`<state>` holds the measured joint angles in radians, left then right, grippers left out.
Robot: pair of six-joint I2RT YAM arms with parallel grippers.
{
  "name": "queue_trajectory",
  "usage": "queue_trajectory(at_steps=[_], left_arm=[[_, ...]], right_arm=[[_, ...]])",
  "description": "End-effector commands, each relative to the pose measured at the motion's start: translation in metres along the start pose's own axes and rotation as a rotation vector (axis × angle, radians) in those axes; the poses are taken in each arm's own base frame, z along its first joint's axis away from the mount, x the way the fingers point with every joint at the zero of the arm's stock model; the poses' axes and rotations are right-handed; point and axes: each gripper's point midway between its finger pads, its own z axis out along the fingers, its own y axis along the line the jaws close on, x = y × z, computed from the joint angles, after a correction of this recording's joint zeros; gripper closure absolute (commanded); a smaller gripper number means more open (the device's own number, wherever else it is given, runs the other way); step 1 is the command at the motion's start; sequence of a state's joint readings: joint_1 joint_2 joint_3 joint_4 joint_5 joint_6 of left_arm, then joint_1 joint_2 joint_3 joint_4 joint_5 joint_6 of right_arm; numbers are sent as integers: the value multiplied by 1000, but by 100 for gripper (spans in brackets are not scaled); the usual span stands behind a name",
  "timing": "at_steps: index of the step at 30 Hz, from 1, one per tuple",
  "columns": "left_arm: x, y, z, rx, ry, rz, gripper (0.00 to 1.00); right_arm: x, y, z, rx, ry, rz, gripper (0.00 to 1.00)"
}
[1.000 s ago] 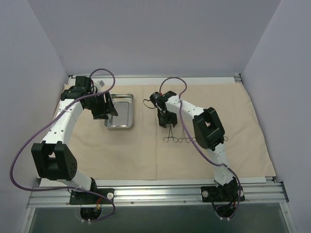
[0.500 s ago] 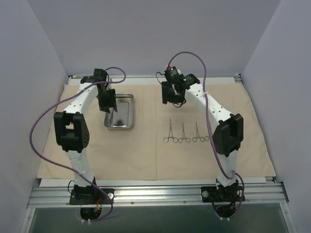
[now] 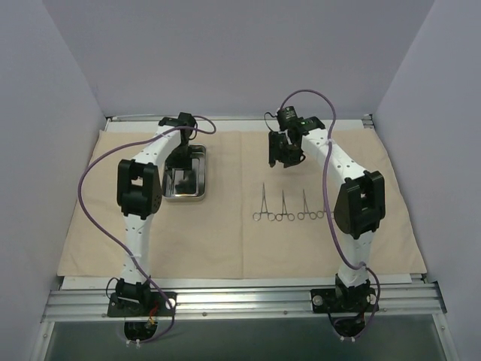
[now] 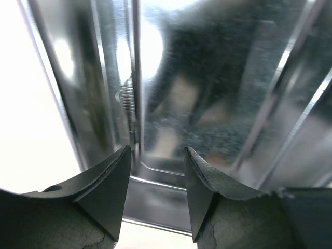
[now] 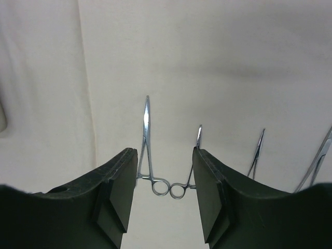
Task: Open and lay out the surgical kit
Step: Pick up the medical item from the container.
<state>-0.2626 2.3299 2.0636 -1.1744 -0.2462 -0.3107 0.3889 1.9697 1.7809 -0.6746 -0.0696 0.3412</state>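
the cloth wrap (image 3: 225,241) lies opened and spread flat, so i judge the opening part done. the steel tray (image 3: 197,194) sits on it toward the far left. to the right of the tray, well apart from it, the forceps (image 3: 283,204) lie in a neat row on the cloth, side by side, tips pointing away from my bases and rings toward them. i count at least three from above, and my right wrist view shows what may be a fourth at its edge. what is left looks small: perhaps one more piece out of the tray. a thin ridged shape along the tray (image 4: 223,104) wall in my left wrist view could be an instrument or only a reflection; i cannot tell.

my left gripper (image 3: 180,162) hangs right over the tray, looking down into it. its jaws stand apart with nothing between them, and the tray floor shows through the gap.

my right gripper (image 3: 284,154) is to the right of the tray, beyond the tips of the row and raised off the cloth. its jaws are parted and hold nothing. from that wrist the forceps (image 5: 147,140) lie below and ahead, framed between the fingers (image 5: 116,192) but untouched.
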Motion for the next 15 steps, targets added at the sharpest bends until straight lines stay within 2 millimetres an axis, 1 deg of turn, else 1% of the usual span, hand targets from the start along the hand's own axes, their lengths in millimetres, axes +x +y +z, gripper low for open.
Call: queue_trajectory(at_steps=[1, 4, 11, 14, 15], left_arm=[[-8, 22, -11, -95, -21, -15, 46], [-4, 24, -6, -107, -8, -8, 45], [2, 26, 15, -82, 41, -9, 46], [-1, 26, 21, -48, 38, -18, 47], [1, 22, 23, -19, 49, -19, 48]], right_arm=[[-5, -10, -23, -35, -31, 12, 53], [-7, -17, -23, -37, -27, 28, 53], [-9, -16, -20, -60, -16, 33, 53], [-9, -15, -19, -65, -13, 33, 53], [-8, -15, -19, -65, -12, 33, 53]])
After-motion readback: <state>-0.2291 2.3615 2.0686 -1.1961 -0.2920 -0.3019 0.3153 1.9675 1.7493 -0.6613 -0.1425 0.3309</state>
